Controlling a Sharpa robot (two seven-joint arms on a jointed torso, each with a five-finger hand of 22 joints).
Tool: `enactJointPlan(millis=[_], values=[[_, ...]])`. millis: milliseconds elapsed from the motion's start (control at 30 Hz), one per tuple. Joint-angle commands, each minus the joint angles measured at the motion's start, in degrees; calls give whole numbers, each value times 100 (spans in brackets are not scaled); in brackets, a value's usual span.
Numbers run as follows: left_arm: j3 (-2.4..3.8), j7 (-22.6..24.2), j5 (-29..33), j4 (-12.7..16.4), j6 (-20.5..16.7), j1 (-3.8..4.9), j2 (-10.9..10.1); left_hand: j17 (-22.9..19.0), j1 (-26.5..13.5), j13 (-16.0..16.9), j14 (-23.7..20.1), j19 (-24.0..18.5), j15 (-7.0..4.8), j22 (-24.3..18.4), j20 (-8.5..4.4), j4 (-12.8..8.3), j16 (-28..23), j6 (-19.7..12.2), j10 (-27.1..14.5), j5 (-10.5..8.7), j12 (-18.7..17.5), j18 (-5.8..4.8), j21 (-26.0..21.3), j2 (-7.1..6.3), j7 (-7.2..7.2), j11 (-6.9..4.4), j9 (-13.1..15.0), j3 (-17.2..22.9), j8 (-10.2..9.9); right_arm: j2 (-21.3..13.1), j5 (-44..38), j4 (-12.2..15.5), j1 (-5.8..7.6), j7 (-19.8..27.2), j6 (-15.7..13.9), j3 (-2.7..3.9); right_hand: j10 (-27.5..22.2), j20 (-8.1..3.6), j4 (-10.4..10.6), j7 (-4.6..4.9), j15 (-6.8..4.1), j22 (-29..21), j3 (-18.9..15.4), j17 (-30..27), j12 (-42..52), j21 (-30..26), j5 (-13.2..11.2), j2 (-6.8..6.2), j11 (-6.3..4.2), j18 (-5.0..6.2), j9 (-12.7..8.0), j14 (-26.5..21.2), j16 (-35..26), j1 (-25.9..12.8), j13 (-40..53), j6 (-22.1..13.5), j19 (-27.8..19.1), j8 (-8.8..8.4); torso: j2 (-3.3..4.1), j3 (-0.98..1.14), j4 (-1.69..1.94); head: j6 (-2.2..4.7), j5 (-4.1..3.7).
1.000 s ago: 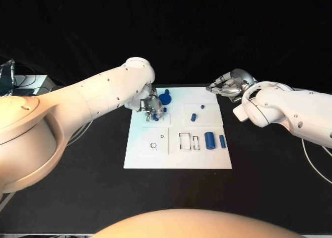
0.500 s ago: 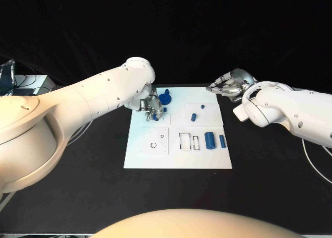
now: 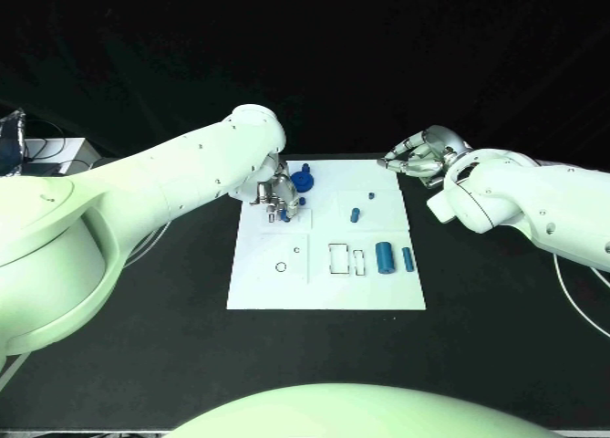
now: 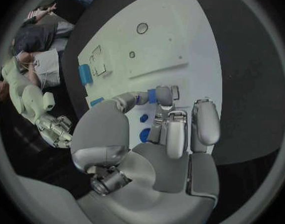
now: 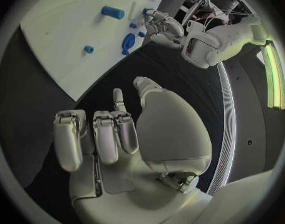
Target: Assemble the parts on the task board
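Overhead, left hand at task board far-left corner, pinching small blue part per wrist cam. Right hand off board over tabletop, fingers curled together, holding nothing.

Black bench, white task board flat at its centre. Off the bench's 9 o'clock edge, cables and gear, too small to identify.

Black table; black backdrop behind; lit strip at room's edge.
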Motion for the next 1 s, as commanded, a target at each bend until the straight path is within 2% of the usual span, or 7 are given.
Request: enactJointPlan(millis=[33,333,467,800,1000], values=[[-31,-36,32,-14,173,-69,26,1189,88,41,517,29,-18,-11,12,-1160,28,103,141,-1,43,-94,5,58,-70,-81,36,1103,-2,5,-58,7,0,58,52,1,395,-24,-15,1,-30,1278,34,1313,-24,-39,36,-36,-23,59,6,538,-21,-29,1329,-53,429,24,0,3,4,-14,-7],[-38,-91,108,-43,110,-77,38,1217,44,147,524,41,-23,-12,16,-922,36,114,213,-79,87,-100,-26,97,-97,-96,130,780,-38,4,-61,9,0,60,49,1,395,-24,-15,1,-30,1278,34,1313,-24,-39,36,-36,-23,59,6,538,-21,-29,1329,-53,429,24,-7,6,3,-18,-13],[-40,-114,137,-56,92,-78,43,1210,-21,171,521,46,-29,-28,15,-713,33,100,232,-128,81,-101,-58,88,-119,-109,197,450,-74,3,-64,11,1,60,48,2,385,-27,-8,0,-32,1273,62,1305,-35,-52,31,-53,-24,62,45,536,-25,-31,1320,-64,425,34,-8,1,4,-13,-14],[-42,-167,174,-94,41,-78,46,1217,-194,236,523,80,-46,-40,-1,-198,33,167,231,-261,92,-106,-102,-31,-159,-131,243,-251,-201,-4,-105,18,2,62,41,2,385,-27,-8,0,-32,1273,62,1305,-35,-52,31,-53,-24,62,45,536,-25,-31,1320,-64,425,34,-6,-2,8,-6,-15],[-43,-189,178,-103,-6,-78,41,1225,-240,276,525,108,-50,-20,-6,24,35,212,234,-329,109,-112,-101,-96,-164,-134,244,-537,-259,-7,-122,20,2,65,36,2,385,-27,-8,0,-32,1273,62,1305,-35,-52,31,-53,-24,62,45,536,-25,-31,1320,-64,425,34,-5,-3,9,-7,-13]])
